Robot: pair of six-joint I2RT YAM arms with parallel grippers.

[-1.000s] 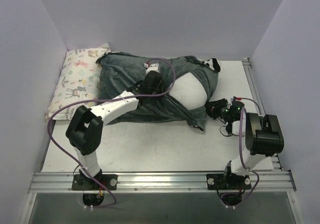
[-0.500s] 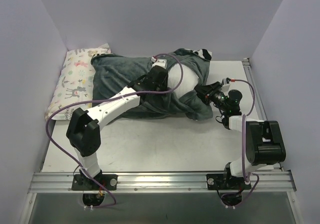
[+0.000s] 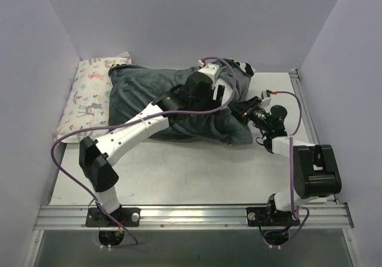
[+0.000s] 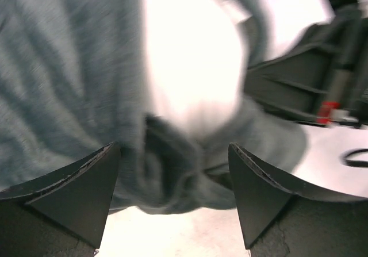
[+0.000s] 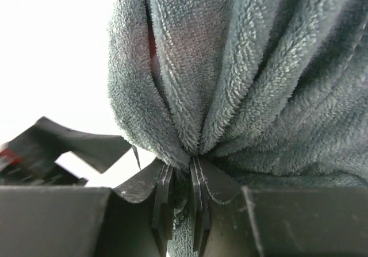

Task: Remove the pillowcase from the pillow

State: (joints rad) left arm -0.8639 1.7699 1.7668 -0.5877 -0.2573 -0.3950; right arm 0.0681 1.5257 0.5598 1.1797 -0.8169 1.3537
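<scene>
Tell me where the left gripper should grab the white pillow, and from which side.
Likely the bare white bulge of the pillow showing at the opening of the pillowcase, taken from above, where the open left gripper hovers. It is the only uncovered part and looks plump enough to pinch, while the right gripper, shut on the pillowcase, could pull it away.

I see both arms as white tubes with chunky black joint housings: left arm (image 3: 131, 129), right arm (image 3: 316, 171). A purple cable (image 3: 290, 171) loops along each. The left hand (image 4: 172, 153) has matte black wedge fingers, edges scuffed; the right hand (image 5: 181, 173) shows thin layered black tips. A small red tab (image 4: 326, 110), perhaps a connector, sits near its wrist.
</scene>
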